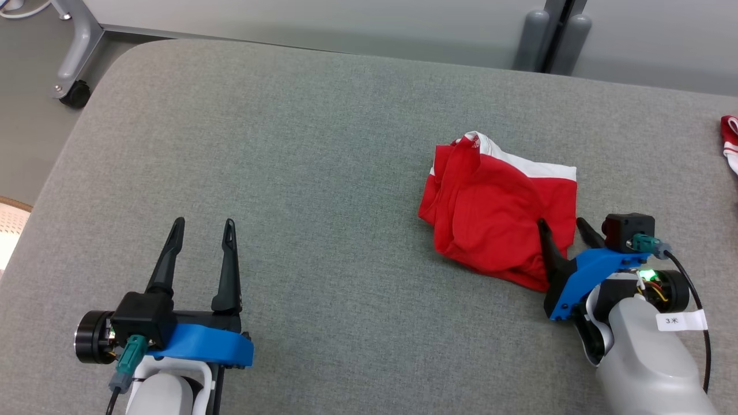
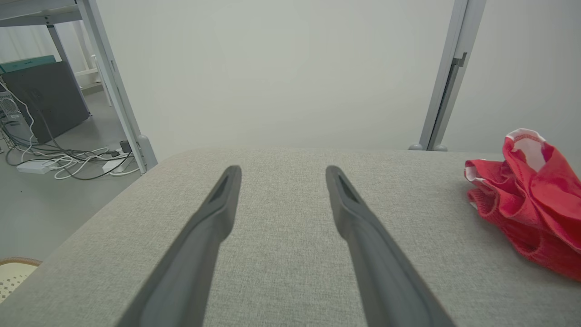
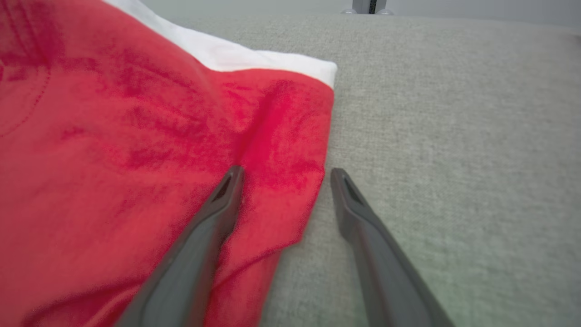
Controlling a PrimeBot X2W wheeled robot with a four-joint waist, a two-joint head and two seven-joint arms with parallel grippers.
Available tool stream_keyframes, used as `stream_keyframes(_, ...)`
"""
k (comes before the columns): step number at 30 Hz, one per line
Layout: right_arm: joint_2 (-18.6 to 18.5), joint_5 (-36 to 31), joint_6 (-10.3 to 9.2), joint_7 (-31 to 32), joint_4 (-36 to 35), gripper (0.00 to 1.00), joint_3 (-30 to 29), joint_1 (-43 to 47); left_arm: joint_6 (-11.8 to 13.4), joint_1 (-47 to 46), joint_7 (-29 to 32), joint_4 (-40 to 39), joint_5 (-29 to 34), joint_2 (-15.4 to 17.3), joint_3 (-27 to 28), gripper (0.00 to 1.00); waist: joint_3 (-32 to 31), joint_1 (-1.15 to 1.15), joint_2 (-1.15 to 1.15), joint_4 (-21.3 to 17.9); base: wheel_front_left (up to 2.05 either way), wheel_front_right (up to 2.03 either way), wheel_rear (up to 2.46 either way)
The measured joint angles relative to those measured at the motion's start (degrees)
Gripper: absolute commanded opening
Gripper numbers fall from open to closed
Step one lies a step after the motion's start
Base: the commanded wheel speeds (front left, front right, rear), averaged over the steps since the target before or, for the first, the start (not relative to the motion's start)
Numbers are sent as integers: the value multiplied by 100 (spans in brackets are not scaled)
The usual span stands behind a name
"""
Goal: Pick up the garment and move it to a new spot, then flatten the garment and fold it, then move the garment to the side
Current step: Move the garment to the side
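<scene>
At the far left of the head view, beyond the table's rounded corner, a castor wheel [image 1: 75,92] of a grey frame stands on the floor. Next along, the left gripper [image 1: 204,220] hovers over bare grey table [image 1: 288,144], its two dark fingers spread wide with nothing between them but the fabric top (its own wrist camera shows the same, with loose cables [image 2: 68,159] on the floor off to the left). It is well apart from the garment.

Right of centre lies the garment [image 1: 496,213], a red piece with a white band along its far edge, bunched and creased rather than flat, resting on the table.

At its near right corner sits the right gripper [image 1: 560,221], jaws wide and not closed on anything. The garment's right edge runs between them: the left finger [image 3: 213,213] lies over the red cloth, the right finger [image 3: 363,218] over bare table just beside that edge. Whether the left finger presses on the cloth or only hangs above it, I cannot tell.

At the right edge of the table, a second bit of red and white cloth [image 1: 731,138] pokes into view.
</scene>
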Motion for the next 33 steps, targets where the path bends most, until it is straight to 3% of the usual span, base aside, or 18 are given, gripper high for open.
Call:
stream_keyframes(2,14,51,-1,-41,178,100,64,-86,1,-20,-23,22,-2,-2,-11,100,-15,-1,0,8,0,0,0)
stream_keyframes(3,13,84,-1,-44,264,93,118,-120,1,-24,-30,37,-7,-2,-16,100,-23,-1,0,11,0,0,0)
stream_keyframes(4,19,163,-1,-82,336,54,160,-144,2,-27,-37,49,-9,-7,-24,100,-32,-1,0,12,0,0,0)
stream_keyframes(5,24,248,-1,-91,404,23,208,-175,5,-35,-38,57,-15,-10,-30,100,-41,-1,0,11,0,0,0)
stream_keyframes(6,26,330,-1,-122,465,0,261,-204,19,-39,-40,64,-35,-14,-33,100,-49,-1,0,7,0,0,0)
stream_keyframes(15,4,695,1,-550,527,0,948,-257,59,21,-91,62,-103,8,-10,100,-30,-1,0,-414,0,0,0)
stream_keyframes(25,-975,1109,0,-637,-230,0,1693,-179,69,-161,-98,-45,-101,60,-91,100,245,-1,0,-1250,0,0,0)
stream_keyframes(33,-1445,1368,0,-560,-935,0,1992,-380,80,-378,-99,-66,-92,99,-143,100,495,0,0,-1545,0,0,0)
